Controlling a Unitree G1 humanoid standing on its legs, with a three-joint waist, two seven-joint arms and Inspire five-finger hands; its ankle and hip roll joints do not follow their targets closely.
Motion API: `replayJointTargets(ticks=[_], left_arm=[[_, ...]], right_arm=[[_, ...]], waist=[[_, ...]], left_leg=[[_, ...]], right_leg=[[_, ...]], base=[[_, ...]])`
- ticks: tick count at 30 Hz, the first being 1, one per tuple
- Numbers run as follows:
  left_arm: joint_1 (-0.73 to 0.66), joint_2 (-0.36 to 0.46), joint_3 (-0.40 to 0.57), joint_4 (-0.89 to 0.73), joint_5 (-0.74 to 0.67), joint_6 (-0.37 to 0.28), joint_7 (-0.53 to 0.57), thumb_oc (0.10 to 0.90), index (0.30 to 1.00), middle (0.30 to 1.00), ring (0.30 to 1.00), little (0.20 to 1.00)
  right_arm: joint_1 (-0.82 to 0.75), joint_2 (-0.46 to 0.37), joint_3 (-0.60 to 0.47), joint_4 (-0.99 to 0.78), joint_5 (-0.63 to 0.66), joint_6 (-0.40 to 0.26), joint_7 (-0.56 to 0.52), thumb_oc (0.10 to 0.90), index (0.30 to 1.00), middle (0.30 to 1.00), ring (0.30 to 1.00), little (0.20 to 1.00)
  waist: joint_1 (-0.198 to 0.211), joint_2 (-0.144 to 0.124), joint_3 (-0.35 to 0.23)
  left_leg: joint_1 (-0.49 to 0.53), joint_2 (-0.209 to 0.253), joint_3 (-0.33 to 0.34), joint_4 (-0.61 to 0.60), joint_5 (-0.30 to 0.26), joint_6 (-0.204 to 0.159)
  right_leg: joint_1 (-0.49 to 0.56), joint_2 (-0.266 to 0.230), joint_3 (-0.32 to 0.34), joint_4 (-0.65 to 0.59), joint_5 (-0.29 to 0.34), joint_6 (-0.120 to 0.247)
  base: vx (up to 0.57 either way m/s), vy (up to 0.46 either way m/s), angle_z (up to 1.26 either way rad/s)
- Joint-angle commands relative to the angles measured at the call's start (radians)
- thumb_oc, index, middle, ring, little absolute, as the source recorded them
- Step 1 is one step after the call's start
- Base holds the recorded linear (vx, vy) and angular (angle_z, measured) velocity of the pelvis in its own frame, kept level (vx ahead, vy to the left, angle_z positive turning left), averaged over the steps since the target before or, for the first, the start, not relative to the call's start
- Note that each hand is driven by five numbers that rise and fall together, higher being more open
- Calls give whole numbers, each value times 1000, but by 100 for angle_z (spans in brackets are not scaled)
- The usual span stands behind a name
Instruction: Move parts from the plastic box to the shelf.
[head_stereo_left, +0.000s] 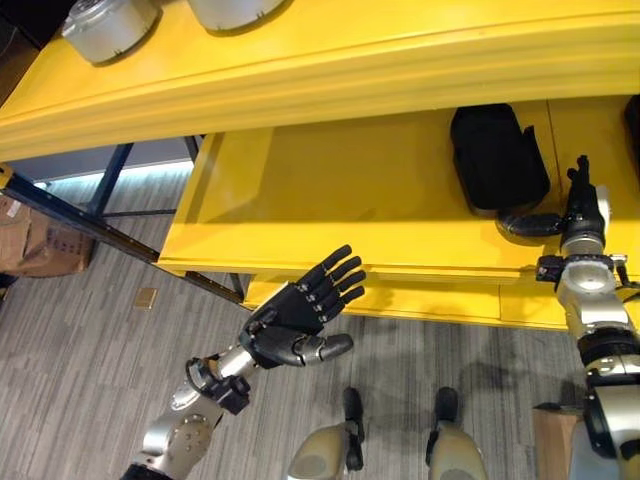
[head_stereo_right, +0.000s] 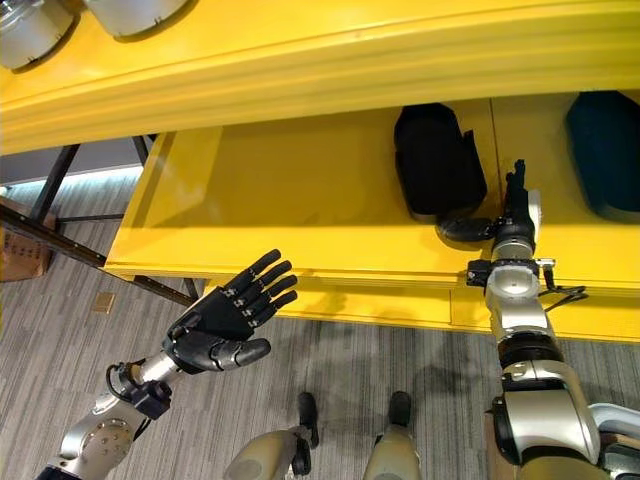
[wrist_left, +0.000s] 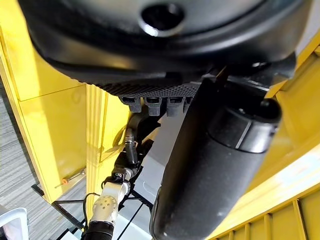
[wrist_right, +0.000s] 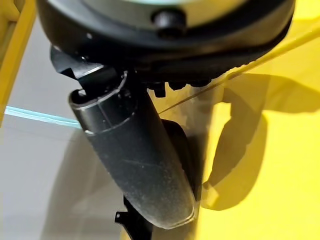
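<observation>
The yellow shelf (head_stereo_left: 330, 190) carries a black part (head_stereo_left: 497, 155) on its lower level, near the right end. The right hand (head_stereo_left: 583, 205) is raised over that level just beside the black part, fingers straight, thumb extended sideways, holding nothing. The left hand (head_stereo_left: 300, 318) hovers in front of the shelf's front edge, fingers spread and empty. 2 grey round parts (head_stereo_left: 108, 25) sit on the upper level.
</observation>
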Motion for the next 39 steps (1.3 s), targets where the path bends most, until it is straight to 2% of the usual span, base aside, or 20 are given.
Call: replayJointTargets(ticks=[1, 10, 27, 31, 35, 39], left_arm=[[-71, -26, -5, -80, -57, -90, -17, 900, 1000, 1000, 1000, 1000], [-69, -23, -12, -85, -51, -90, -10, 900, 1000, 1000, 1000, 1000], [-73, -34, -13, -74, -41, -90, -4, 900, 1000, 1000, 1000, 1000], [-74, -35, -11, -74, -40, -89, -5, 900, 1000, 1000, 1000, 1000], [-75, -41, -14, -73, -32, -89, -3, 900, 1000, 1000, 1000, 1000], [-77, -45, -13, -75, -29, -88, 3, 900, 1000, 1000, 1000, 1000]], right_arm=[[-85, 17, 55, -127, -41, -75, -23, 900, 1000, 1000, 1000, 1000], [-77, 13, 51, -161, -20, -61, -11, 900, 1000, 1000, 1000, 1000], [-67, 51, 61, -214, 6, -14, 1, 900, 1000, 1000, 1000, 1000], [-60, 62, 66, -226, 7, -21, 6, 900, 1000, 1000, 1000, 1000], [-45, 79, 74, -253, 11, -9, -18, 900, 1000, 1000, 1000, 1000], [-36, 90, 69, -259, -26, 9, -89, 900, 1000, 1000, 1000, 1000]], waist=[[15, -59, -36], [17, -74, -40], [17, -85, -43], [16, -87, -41], [13, -91, -39], [13, -93, -39]], left_leg=[[-16, -13, -14, 113, -76, -20], [-9, -18, -17, 110, -87, -15], [-4, -27, -18, 109, -106, -4], [-4, -29, -17, 108, -108, -2], [0, -30, -16, 105, -112, 1], [3, -34, -15, 100, -118, 6]], right_leg=[[9, 29, -40, 35, -107, -59], [21, 31, -41, 24, -101, -57], [27, 28, -37, 27, -99, -56], [27, 29, -36, 25, -98, -55], [28, 28, -34, 26, -94, -55], [32, 29, -32, 22, -93, -54]], base=[[0, 0, 0], [4, 0, 1], [0, 0, 0], [0, 0, 0], [0, 0, 0], [0, 0, 0]])
